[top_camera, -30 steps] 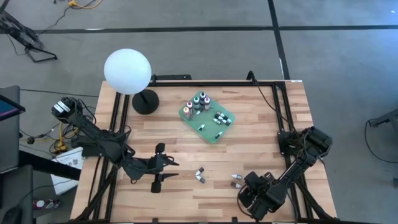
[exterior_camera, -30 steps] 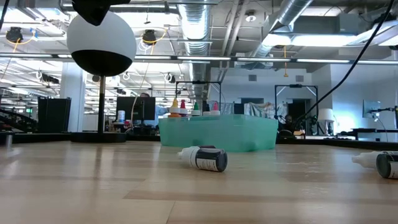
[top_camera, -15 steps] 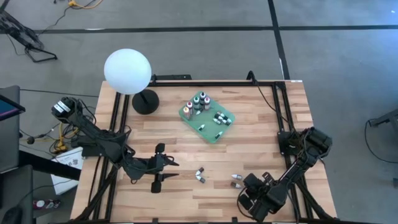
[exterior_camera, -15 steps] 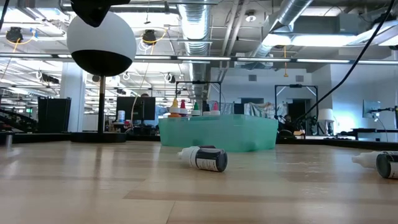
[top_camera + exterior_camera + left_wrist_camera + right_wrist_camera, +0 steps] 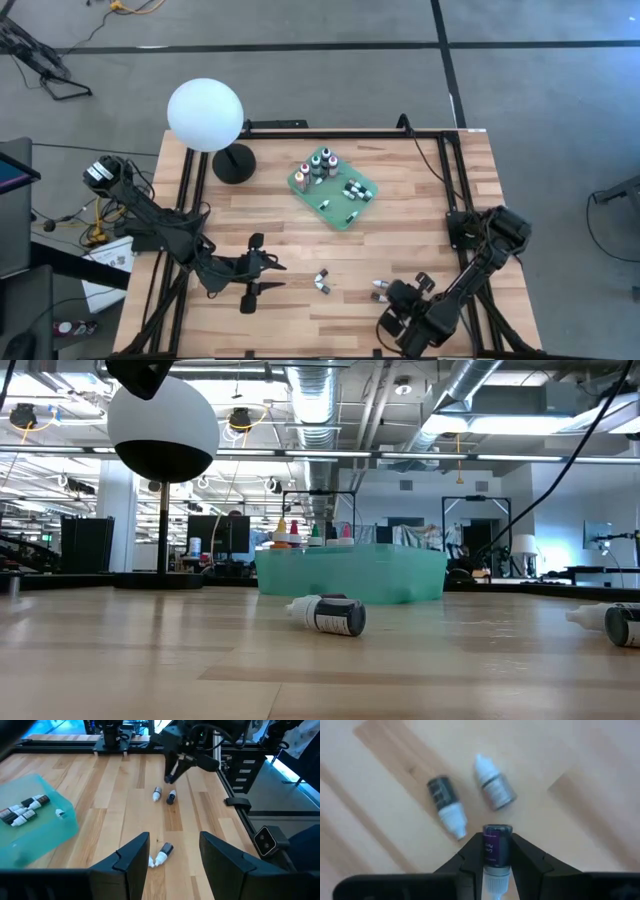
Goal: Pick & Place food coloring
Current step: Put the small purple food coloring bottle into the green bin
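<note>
A small dark bottle [image 5: 496, 845] with a purple label and white tip is gripped between the fingers of the right pincer [image 5: 496, 857], as seen in the right wrist view. The right pincer [image 5: 400, 305] is located near the front right part of the wooden counter [image 5: 420, 200] in the high view. Beyond the held bottle, two loose small bottles are seen lying flat on the counter: a dark one [image 5: 446, 804] and a grey one [image 5: 492, 782], close together but apart, both white-tipped.

The left pincer [image 5: 172, 855] is held open with nothing between its fingers, above the front left part of the counter [image 5: 252, 275]. A further pair of small bottles [image 5: 321, 280] is seen lying on the counter, between the two pincers in the high view; in the left wrist view this pair [image 5: 161, 855] lies just ahead of the open fingers.

A green tray [image 5: 335, 212] is set toward the back middle of the counter. Several upright dark bottles [image 5: 318, 165] with coloured caps are stood in its far corner, and small white-tipped bottles [image 5: 355, 190] are laid flat in it. A white globe lamp [image 5: 205, 115] on a black base is stood at the back left.

In the low view, one bottle [image 5: 328, 614] is seen lying on its side in front of the tray [image 5: 350, 572].
</note>
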You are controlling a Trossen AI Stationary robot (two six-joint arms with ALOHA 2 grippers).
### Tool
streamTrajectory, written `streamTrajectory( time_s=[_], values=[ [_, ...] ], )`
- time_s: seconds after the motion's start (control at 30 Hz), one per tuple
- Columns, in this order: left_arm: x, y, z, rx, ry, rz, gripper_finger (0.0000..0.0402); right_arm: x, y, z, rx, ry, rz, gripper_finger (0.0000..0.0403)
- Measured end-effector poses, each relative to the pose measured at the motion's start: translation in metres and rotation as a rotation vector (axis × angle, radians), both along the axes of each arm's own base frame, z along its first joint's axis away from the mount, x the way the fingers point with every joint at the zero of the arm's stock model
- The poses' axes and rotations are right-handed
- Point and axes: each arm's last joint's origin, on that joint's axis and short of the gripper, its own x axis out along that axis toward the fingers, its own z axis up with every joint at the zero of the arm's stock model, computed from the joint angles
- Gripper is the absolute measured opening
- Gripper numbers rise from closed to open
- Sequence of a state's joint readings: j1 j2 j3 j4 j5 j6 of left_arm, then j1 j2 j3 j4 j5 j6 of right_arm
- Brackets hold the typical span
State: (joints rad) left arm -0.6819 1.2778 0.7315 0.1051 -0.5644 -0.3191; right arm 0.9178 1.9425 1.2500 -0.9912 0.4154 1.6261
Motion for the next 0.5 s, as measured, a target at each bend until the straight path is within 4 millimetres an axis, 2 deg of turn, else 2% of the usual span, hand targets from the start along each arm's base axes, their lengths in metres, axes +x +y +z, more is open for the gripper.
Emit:
streamTrajectory(
  time_s=[0.2, 0.3, 0.5],
  values=[
    [0.0, 0.0, 0.0, -0.006, 0.0, 0.003, 0.0167, 0.015, -0.006, 0.025, -0.136, -0.021, 0.063, 0.0071],
    [0.0, 0.0, 0.0, -0.007, 0.0, 0.003, 0.0167, 0.03, -0.014, 0.04, -0.229, -0.062, 0.102, 0.0071],
    [0.0, 0.0, 0.0, -0.007, -0.001, 0.003, 0.0167, 0.07, -0.047, 0.062, -0.42, -0.104, 0.146, 0.0071]
  ],
)
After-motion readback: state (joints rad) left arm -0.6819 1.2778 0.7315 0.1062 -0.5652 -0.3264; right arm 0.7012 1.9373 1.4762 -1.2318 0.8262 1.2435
